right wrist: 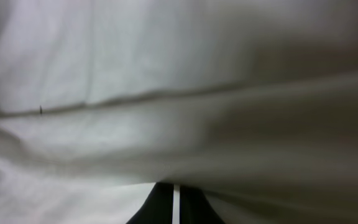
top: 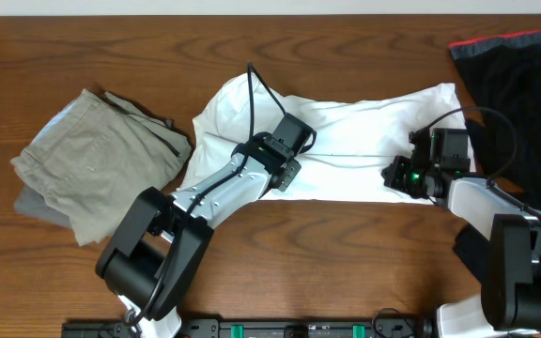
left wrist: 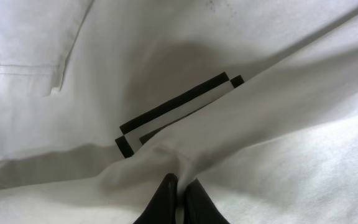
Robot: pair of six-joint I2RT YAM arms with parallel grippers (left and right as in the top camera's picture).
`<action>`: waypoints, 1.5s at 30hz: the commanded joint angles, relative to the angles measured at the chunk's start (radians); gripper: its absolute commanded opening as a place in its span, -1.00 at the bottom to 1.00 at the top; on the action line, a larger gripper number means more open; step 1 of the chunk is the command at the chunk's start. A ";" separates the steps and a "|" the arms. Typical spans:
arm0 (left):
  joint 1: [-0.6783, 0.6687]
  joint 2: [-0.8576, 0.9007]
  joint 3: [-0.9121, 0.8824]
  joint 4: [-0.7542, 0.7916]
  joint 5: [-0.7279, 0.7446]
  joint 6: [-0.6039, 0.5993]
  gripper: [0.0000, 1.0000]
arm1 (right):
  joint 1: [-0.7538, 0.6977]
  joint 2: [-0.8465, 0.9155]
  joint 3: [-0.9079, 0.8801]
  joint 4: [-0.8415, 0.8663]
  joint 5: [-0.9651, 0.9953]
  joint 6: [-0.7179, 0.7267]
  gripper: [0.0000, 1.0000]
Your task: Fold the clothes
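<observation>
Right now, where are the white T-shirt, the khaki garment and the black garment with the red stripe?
white T-shirt [top: 346,122]: overhead view, plain cloth near its middle.
khaki garment [top: 92,158]: overhead view, middle of the folded pile.
black garment [top: 524,84]: overhead view, dark cloth below its red stripe.

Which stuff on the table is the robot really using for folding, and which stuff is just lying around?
Part of the job:
white cotton T-shirt, crumpled in the middle
left gripper, shut on a fold of it
right gripper, shut on its cloth

Just lying about:
khaki-beige folded garment, on the left arm's side
black garment with a red stripe, on the right arm's side
</observation>
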 commanded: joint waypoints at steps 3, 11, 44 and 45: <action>-0.001 0.009 0.021 -0.001 -0.008 -0.010 -0.86 | 0.008 0.012 -0.004 0.083 0.024 0.026 -0.89; -0.001 0.009 0.021 0.006 -0.008 -0.010 -0.83 | 0.008 0.012 -0.003 0.196 0.060 0.030 -0.85; -0.001 0.009 0.021 0.013 -0.008 -0.017 -0.72 | -0.369 0.009 -0.003 0.227 -0.060 -0.006 -0.81; -0.001 0.009 0.021 0.014 -0.008 -0.017 -0.72 | -0.370 0.009 -0.003 0.259 -0.064 0.007 -0.82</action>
